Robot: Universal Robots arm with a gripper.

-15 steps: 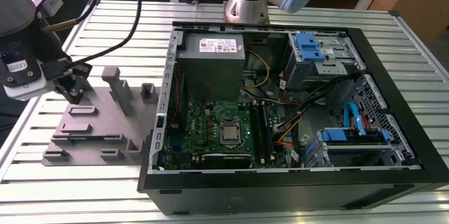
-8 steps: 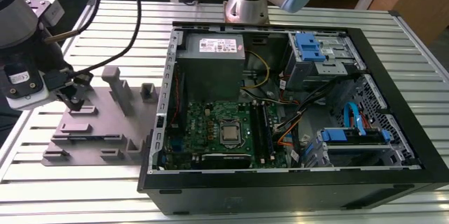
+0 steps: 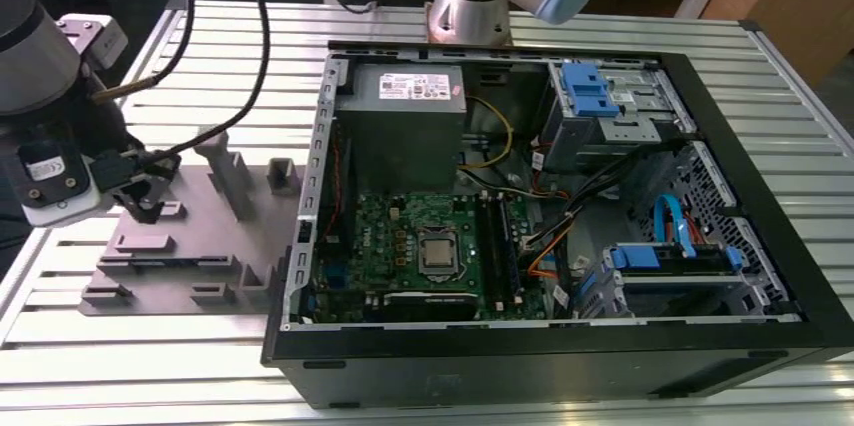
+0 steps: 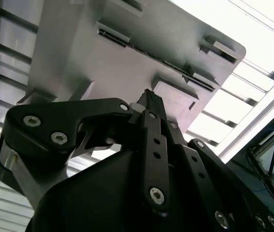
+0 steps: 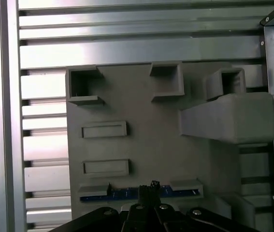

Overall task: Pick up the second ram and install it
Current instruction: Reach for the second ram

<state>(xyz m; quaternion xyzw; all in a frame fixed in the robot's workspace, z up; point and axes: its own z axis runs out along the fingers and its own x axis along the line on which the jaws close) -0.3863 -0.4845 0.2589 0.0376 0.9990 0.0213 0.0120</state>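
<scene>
The second ram (image 5: 117,194) is a slim dark blue strip lying on edge in a slot of the grey tray (image 5: 151,125), between two small holders. In the exterior view the second ram (image 3: 180,263) is a dark line across the half of the tray (image 3: 200,231) nearest that camera. My gripper (image 3: 142,202) hangs over the tray, at the exterior view's left of the computer case. In the first wrist view my gripper (image 5: 150,185) points down at the strip's middle. My gripper (image 4: 149,95) has its fingertips together with nothing between them, a little short of the ram (image 4: 112,35).
An open computer case (image 3: 694,86) lies on the slatted metal table (image 3: 200,376), with a green motherboard (image 3: 400,236), power supply (image 3: 400,96) and blue drive cage (image 3: 587,86) inside. Upright tray posts (image 3: 223,171) stand between my gripper and the case. Black cables (image 3: 254,46) hang above.
</scene>
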